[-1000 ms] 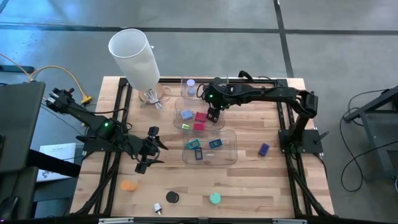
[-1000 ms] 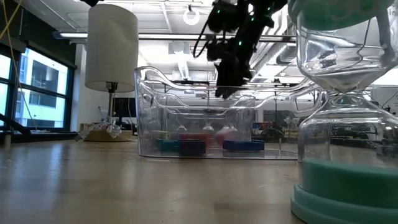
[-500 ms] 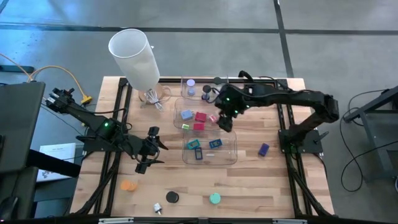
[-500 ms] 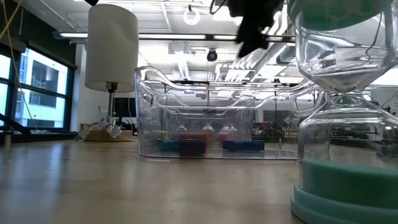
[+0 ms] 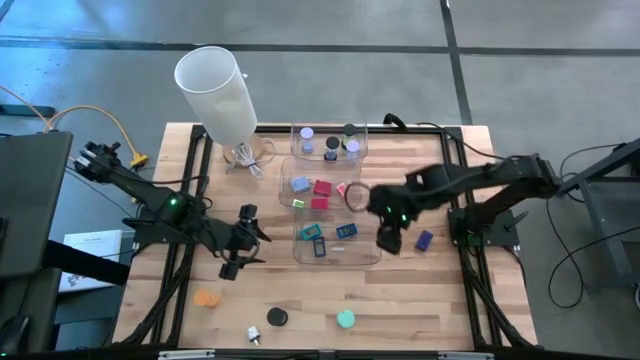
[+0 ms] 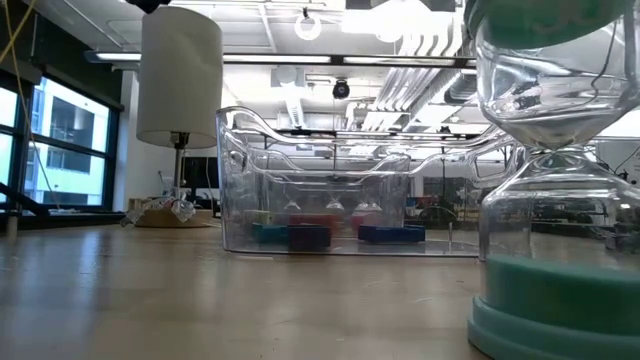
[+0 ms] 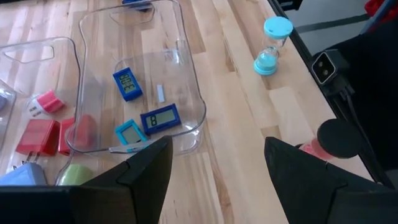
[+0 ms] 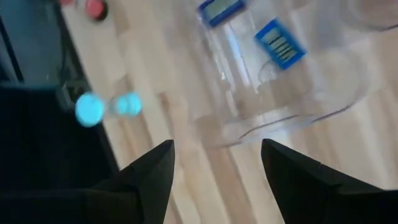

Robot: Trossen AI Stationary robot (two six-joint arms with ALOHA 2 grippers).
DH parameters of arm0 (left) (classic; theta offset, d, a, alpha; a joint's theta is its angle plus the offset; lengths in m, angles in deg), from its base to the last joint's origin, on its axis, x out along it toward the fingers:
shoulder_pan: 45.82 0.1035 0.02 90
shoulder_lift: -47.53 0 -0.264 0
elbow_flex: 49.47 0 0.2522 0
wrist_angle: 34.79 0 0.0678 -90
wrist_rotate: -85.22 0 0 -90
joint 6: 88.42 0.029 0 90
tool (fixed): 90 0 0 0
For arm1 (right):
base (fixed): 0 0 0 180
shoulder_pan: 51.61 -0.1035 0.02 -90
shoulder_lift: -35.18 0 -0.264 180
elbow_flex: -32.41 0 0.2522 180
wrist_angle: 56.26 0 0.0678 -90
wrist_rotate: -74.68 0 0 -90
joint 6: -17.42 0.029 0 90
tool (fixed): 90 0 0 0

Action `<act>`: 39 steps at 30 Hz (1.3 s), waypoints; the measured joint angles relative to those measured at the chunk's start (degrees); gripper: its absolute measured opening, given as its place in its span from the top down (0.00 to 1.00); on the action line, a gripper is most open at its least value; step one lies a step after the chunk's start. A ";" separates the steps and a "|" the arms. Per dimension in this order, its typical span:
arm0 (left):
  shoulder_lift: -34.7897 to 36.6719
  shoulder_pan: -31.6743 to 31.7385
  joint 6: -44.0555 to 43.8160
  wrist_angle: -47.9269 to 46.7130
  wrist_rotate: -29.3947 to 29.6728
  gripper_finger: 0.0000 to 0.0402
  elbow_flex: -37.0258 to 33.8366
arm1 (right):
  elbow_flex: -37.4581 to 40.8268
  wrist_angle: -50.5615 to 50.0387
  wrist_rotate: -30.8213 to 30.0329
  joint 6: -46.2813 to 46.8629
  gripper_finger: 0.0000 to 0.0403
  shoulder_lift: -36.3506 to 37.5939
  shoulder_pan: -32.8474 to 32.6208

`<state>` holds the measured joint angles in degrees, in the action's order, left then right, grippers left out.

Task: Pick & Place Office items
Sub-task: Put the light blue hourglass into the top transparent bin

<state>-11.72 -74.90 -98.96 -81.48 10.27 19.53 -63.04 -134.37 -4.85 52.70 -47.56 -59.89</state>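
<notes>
Presently, the right claw (image 5: 388,240) stands with fingers apart and empty, above the right edge of the nearest clear bin (image 5: 370,250) and beside a purple block (image 5: 424,240) lying on the counter (image 5: 450,300). The left claw (image 5: 236,256), fingers likewise apart and empty, waits over bare wood left of the bins. Blue and teal blocks (image 5: 322,238) lie in the nearest bin, red and pink ones (image 5: 320,194) in the middle bin. An orange disc (image 5: 206,298), a black disc (image 5: 277,317) and a teal hourglass (image 5: 345,319) sit near the front edge.
</notes>
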 joint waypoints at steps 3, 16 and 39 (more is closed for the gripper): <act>-1.18 0.00 -0.65 0.00 -0.02 0.39 0.00 | 0.00 0.23 -2.15 1.89 0.43 0.00 -5.59; -10.96 0.00 -7.11 0.55 -0.22 0.39 0.01 | 0.19 4.73 -37.25 13.22 0.43 -1.36 -27.18; -11.95 -1.81 -8.04 7.68 -1.83 0.39 0.02 | 0.24 32.46 -31.44 -2.87 0.43 -4.98 -36.66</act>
<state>-23.67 -76.71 -107.00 -73.80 8.45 19.56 -62.80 -101.91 -36.29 49.83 -52.54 -96.55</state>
